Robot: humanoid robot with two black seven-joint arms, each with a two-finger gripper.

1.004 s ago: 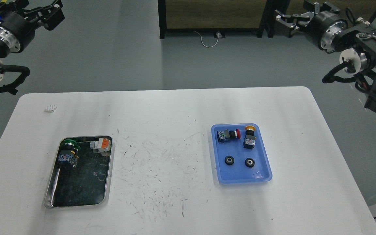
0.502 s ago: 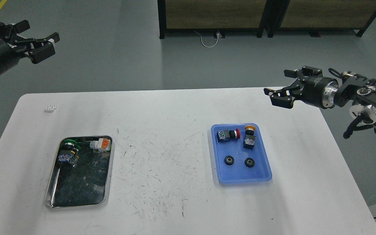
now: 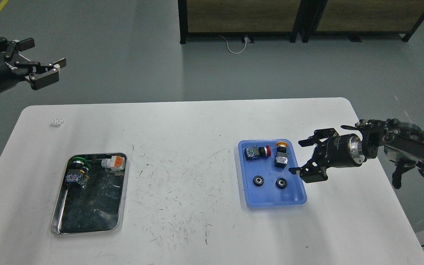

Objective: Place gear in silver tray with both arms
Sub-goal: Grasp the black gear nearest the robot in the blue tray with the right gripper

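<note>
Setting: grey floor is running behind a white table, with dark wooden cabinets standing at the far wall and a white cable lying below them.
Table surface: fine dark scratches are showing across the middle; a small white piece is lying near the far left corner.
Silver tray: the silver tray is sitting on the left part of the table, holding a green-capped switch at its far left and an orange-and-white part at its far right, the two apart.
Blue tray: the blue tray is sitting right of centre, well apart from the silver one, carrying a red-button switch, a yellow-button switch and two black gears lying side by side nearer the front.
Right gripper: the right gripper is hanging just beside the blue tray's right rim, fingers spread apart and holding nothing.
Left gripper: the left gripper is hovering over the floor beyond the table's far left corner, fingers apart, empty.
</note>
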